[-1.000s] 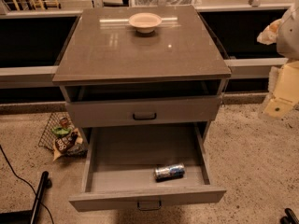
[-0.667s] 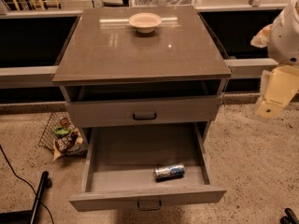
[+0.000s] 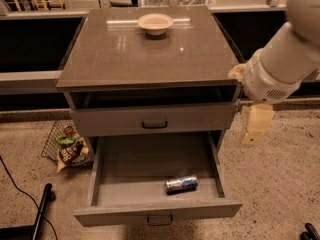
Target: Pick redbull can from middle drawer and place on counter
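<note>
Hanging off the cabinet's (image 3: 150,119) right side, the hand (image 3: 256,129) carries nothing visible; it is fully open.
A pale bowl (image 3: 155,23) sits on the surface (image 3: 150,59); a wire basket (image 3: 67,144) stands left. Unobstructed, the silver-blue redbull can (image 3: 181,184) lies sideways, front-right in the open middle drawer (image 3: 140,159), long axis left-right.

the redbull can (image 3: 181,184), slim, silver and blue, is seen laid on its side in the near right part of the middle drawer (image 3: 145,161), just behind its front wall. the shallow grey drawer is pulled out. the desk (image 3: 150,59), a glossy grey-brown slab, is set atop the cabinet. the pincer (image 3: 256,128) is held right of the cabinet, well apart from the can.
</note>
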`<state>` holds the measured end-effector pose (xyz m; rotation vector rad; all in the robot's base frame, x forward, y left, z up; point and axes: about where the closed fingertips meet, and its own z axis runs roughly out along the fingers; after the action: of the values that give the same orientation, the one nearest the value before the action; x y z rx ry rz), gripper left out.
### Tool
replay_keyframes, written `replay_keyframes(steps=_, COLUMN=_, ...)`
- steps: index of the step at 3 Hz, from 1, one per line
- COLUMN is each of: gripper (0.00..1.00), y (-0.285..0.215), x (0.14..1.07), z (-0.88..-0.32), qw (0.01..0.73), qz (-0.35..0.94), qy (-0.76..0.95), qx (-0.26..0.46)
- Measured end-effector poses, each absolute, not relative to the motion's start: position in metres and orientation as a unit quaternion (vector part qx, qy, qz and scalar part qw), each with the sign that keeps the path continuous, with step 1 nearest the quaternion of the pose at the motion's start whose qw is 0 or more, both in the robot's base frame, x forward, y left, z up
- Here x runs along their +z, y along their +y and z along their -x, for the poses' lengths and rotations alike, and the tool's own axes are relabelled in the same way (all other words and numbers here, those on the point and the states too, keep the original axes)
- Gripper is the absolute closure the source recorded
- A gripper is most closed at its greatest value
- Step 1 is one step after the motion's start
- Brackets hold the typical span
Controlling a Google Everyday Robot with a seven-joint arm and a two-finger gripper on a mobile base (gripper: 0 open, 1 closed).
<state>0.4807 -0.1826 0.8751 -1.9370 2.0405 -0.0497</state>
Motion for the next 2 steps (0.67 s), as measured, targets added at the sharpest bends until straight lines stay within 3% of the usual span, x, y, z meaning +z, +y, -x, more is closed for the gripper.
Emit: replay_keyframes(steps=2, gripper=0.0, y=-0.1701, x=0.824, z=-0.4915, qw=0.171, qz=0.702, qy=0.692, qx=0.011)
